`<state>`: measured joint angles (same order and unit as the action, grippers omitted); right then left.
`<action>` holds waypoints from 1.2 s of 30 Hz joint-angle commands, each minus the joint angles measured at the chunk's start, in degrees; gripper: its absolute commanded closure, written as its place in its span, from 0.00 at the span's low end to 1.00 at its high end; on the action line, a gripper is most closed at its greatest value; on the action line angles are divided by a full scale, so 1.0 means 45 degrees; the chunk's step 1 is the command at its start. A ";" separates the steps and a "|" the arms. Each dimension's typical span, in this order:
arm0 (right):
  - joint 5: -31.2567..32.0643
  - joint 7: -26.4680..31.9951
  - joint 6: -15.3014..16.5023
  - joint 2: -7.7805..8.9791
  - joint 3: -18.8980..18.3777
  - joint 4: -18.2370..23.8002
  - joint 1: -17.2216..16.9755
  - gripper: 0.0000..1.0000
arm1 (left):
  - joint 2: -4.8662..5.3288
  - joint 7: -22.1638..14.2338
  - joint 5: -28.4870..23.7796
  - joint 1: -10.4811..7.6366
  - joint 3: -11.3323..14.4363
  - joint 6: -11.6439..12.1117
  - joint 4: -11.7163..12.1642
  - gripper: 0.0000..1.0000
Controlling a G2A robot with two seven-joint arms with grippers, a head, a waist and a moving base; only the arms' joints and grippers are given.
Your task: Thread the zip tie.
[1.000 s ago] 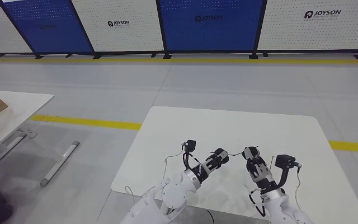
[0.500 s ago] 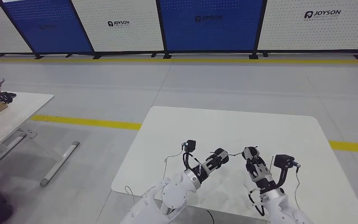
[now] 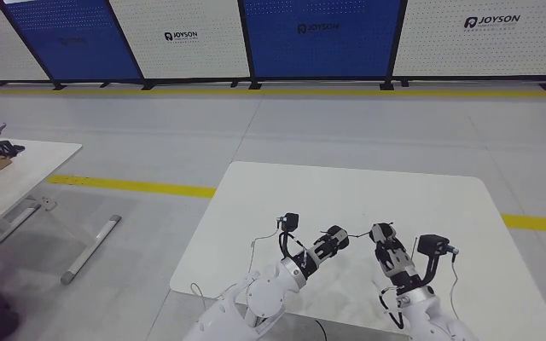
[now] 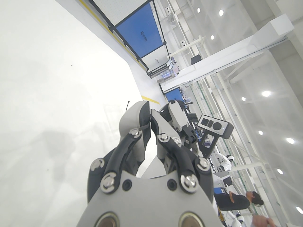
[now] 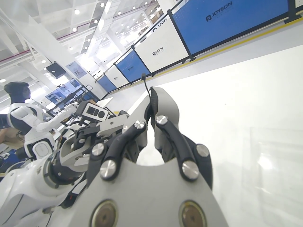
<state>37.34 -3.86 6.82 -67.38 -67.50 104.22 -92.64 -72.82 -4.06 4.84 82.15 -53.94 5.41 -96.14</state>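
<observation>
Right gripper [image 5: 152, 95] pinched tight on the zip tie [image 5: 144, 82], its head poking out past the fingertips. Left gripper [image 4: 150, 115] closed too, a thin black stretch of the tie nipped between its pads, the right gripper close behind it. Both sit well above the white table [image 3: 358, 192] near its front edge, blue and white panels [image 3: 316, 38] beyond

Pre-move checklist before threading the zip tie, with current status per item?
1. Grip of right claw on zip tie: ok, shut, head end pokes past the tips.
2. Grip of left claw on the strap: ok, shut.
3. Tail lined up with head slot: cannot tell.
4. Tie threaded yet: no.
5. Both claws close together above the table: ok.
</observation>
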 commanded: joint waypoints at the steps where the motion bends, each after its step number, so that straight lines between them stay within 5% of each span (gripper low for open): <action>1: 0.0016 0.0017 0.0011 -0.0014 -0.0008 0.0022 -0.0027 1.00 | 0.0000 0.0000 0.0000 0.0000 0.0000 0.0000 0.0000 1.00; 36: -0.0532 -0.0120 -0.0152 -0.0417 0.0309 -0.0294 0.0046 1.00 | -0.0044 0.0438 -0.0122 0.0011 -0.0028 0.0325 0.0010 1.00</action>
<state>35.00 -4.53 6.08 -69.23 -66.04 102.85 -92.39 -73.02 -2.11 4.31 82.19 -54.01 6.79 -96.09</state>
